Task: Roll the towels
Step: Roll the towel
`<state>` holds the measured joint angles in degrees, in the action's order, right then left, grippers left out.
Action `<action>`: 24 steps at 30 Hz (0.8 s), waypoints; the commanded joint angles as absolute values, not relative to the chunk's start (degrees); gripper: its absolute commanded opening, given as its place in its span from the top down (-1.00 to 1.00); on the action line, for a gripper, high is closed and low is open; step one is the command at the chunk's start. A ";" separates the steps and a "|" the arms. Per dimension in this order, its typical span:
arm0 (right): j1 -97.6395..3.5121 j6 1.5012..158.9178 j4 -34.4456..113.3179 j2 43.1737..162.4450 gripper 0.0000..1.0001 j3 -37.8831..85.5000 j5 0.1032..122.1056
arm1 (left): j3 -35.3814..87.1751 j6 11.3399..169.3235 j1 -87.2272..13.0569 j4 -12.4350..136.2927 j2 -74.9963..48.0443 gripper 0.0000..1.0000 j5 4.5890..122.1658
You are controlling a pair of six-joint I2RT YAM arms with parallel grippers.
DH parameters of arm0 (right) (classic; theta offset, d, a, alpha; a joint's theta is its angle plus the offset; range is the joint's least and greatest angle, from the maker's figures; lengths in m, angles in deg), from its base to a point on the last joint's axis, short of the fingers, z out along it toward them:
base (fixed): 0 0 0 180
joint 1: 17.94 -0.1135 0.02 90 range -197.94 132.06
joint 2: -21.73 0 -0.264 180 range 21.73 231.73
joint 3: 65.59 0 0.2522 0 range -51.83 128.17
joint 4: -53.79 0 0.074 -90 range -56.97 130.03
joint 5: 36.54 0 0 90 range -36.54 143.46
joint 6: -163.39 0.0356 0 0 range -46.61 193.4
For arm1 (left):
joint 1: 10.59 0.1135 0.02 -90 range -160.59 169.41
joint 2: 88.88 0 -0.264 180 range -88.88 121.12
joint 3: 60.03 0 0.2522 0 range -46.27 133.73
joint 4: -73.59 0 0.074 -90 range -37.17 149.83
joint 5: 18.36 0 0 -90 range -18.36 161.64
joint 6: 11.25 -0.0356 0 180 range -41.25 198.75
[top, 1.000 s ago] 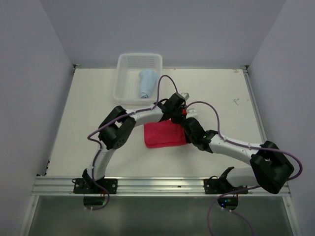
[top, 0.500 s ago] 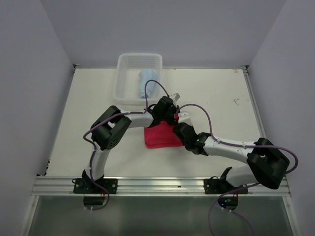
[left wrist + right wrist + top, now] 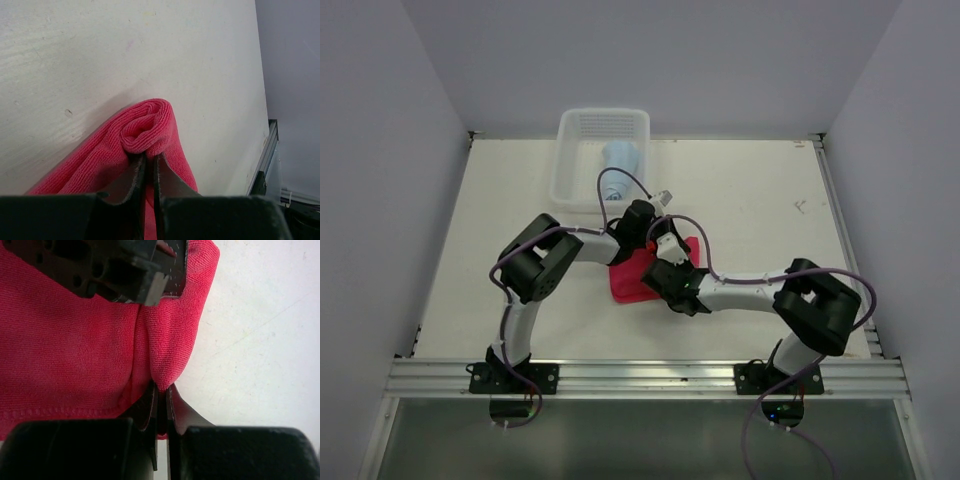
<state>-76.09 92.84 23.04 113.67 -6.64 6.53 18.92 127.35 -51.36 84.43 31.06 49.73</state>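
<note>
Red cloth curled up along one edge, the red towel (image 3: 632, 280) lies near the middle of the white table (image 3: 760, 200). It sits just in front of the white basket (image 3: 570, 170), which holds a rolled light-blue towel (image 3: 618, 165), and both arms meet over it. The left gripper (image 3: 149, 159) has its jaws drawn almost together, pinching the cloth just under the partly rolled edge, while the right gripper (image 3: 161, 389), equally narrow, nips a raised fold of that same edge close beside the left one.

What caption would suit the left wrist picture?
Left gripper pinching the rolled edge of a red towel on the white table.
</note>
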 commanded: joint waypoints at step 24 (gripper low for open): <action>-75.95 100.11 20.07 105.87 -0.01 -4.18 17.33 | 10.51 122.52 -49.26 91.64 28.36 1.00 52.57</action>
